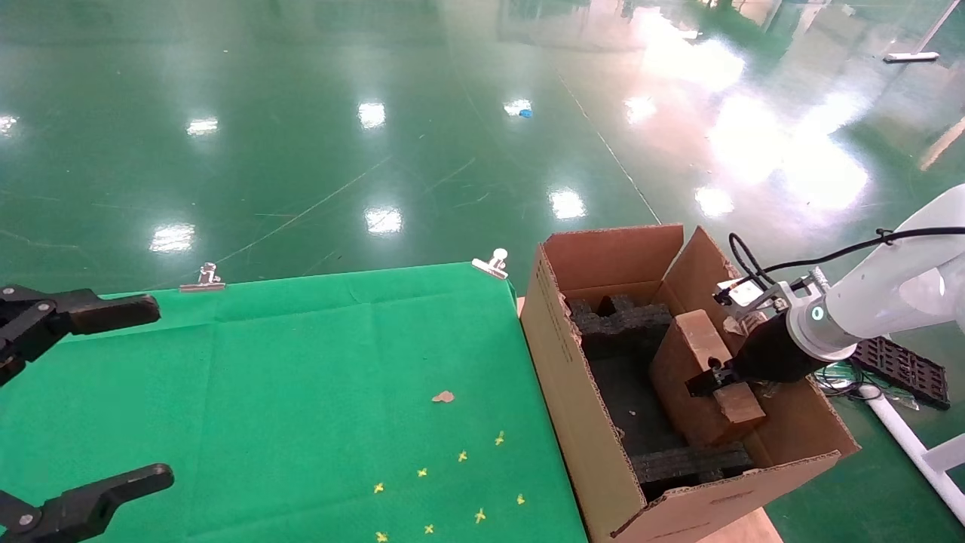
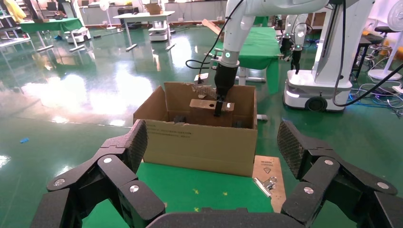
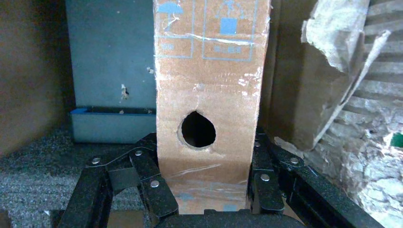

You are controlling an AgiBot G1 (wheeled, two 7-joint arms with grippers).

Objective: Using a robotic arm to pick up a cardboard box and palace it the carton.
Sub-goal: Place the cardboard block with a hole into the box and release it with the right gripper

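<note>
I see glossy green floor (image 1: 301, 136) with bright light glare, green cloth (image 1: 301, 392) clipped over my table, yellow cross marks (image 1: 452, 483) on it. Far off: a green-covered table (image 2: 47, 23), a white table (image 2: 142, 16), a fan (image 2: 394, 19).

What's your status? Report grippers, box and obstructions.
Right gripper shut on cardboard box, inside carton. Left gripper open, parked over green cloth. Foam blocks flank the box; torn flap close.
</note>
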